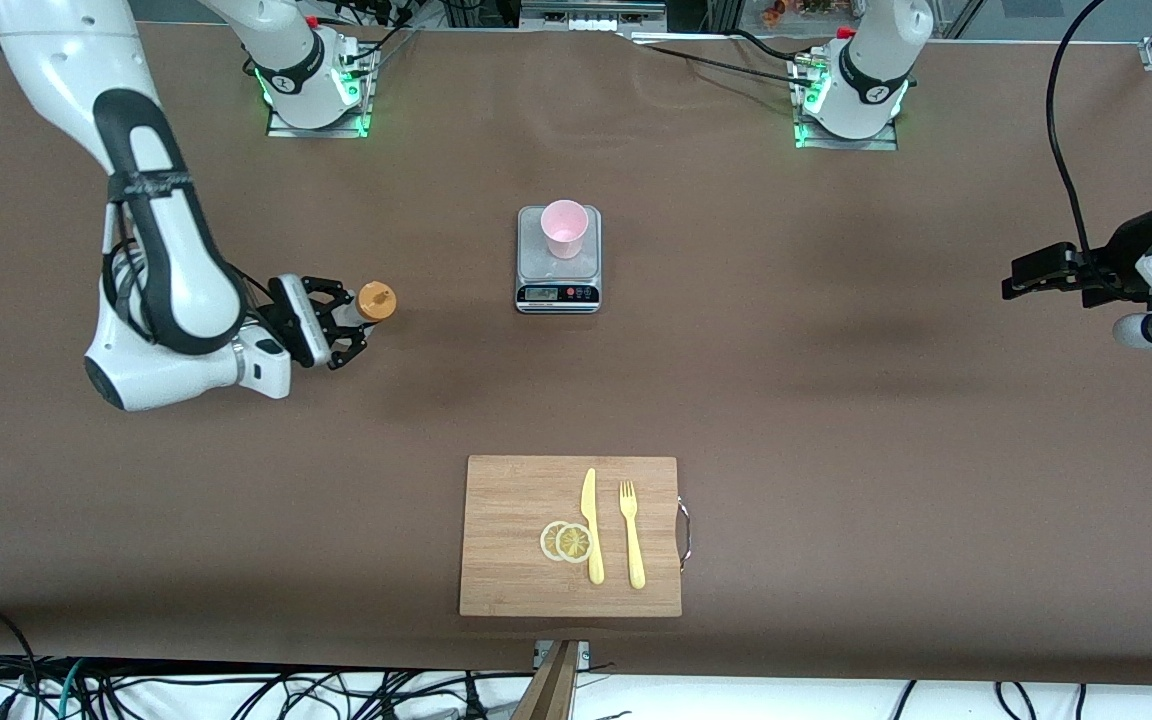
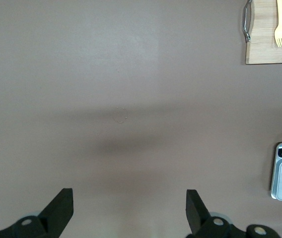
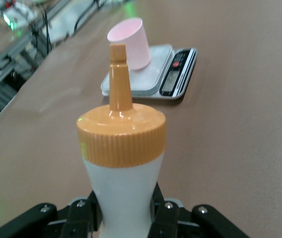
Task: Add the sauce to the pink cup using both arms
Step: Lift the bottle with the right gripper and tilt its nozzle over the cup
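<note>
The right gripper (image 1: 348, 322) is clenched on the sauce bottle (image 1: 374, 302) at the right arm's end of the table, its fingers pressing the whitish body just below the orange nozzle cap (image 3: 121, 134). In the right wrist view the bottle (image 3: 123, 193) stands upright between the black fingers (image 3: 87, 216), with the nozzle pointing up. From the front view it is not clear whether the bottle's base touches the brown table (image 1: 836, 400) or hangs just above it.

The pink cup (image 1: 564, 229) stands upright on a small grey kitchen scale (image 1: 558, 260) in the middle of the table, well apart from the bottle and toward the robots' bases. The scale's display strip faces the front camera.

The left gripper (image 1: 1011, 280) waits over bare table at the left arm's end, released: in the left wrist view its two fingers (image 2: 61, 208) stand wide apart with nothing between them.

Nearer to the front camera lies a wooden cutting board (image 1: 516, 500) with a metal handle. On it rest two lemon slices (image 1: 566, 541), a yellow plastic knife (image 1: 592, 525) and a yellow plastic fork (image 1: 631, 534), side by side.
</note>
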Controlling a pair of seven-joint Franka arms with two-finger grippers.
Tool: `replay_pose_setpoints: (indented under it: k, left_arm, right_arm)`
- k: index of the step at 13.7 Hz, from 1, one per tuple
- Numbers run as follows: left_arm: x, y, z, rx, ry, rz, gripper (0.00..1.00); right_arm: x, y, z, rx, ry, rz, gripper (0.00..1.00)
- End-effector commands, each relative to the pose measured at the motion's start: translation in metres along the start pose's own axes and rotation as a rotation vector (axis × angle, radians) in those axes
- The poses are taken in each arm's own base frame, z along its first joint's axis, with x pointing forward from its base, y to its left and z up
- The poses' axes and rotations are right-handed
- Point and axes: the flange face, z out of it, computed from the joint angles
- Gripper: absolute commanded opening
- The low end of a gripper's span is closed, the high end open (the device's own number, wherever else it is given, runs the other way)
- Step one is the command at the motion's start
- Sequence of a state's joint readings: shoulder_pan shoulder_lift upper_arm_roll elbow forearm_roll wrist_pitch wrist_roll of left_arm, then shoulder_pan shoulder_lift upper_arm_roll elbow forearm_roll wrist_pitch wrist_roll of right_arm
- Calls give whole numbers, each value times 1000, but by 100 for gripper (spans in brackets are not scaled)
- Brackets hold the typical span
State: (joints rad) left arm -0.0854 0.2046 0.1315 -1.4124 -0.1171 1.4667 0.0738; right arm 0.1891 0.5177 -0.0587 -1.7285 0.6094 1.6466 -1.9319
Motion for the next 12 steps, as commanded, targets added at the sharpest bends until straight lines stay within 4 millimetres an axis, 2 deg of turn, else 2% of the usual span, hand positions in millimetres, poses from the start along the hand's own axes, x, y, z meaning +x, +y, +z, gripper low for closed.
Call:
replay_pose_setpoints:
  k: [1,3,6,9,12]
  left_arm:
    - [0,0,-5,10,-7,19,100]
    - [0,0,-5,10,-7,19,100]
    - [0,0,-5,9,-7,20,100]
    - [0,0,-5,9,-7,20,100]
    - [0,0,-5,9,-7,20,100]
  right_arm:
    - [66,-6,0,0,-192,61,7]
    - [114,-2,14,1,-323,98,7]
    - [181,-4,49,-16,-499,156,7]
    - [225,-13,84,-42,-627,194,7]
    - [256,-23,113,-68,-744,215,7]
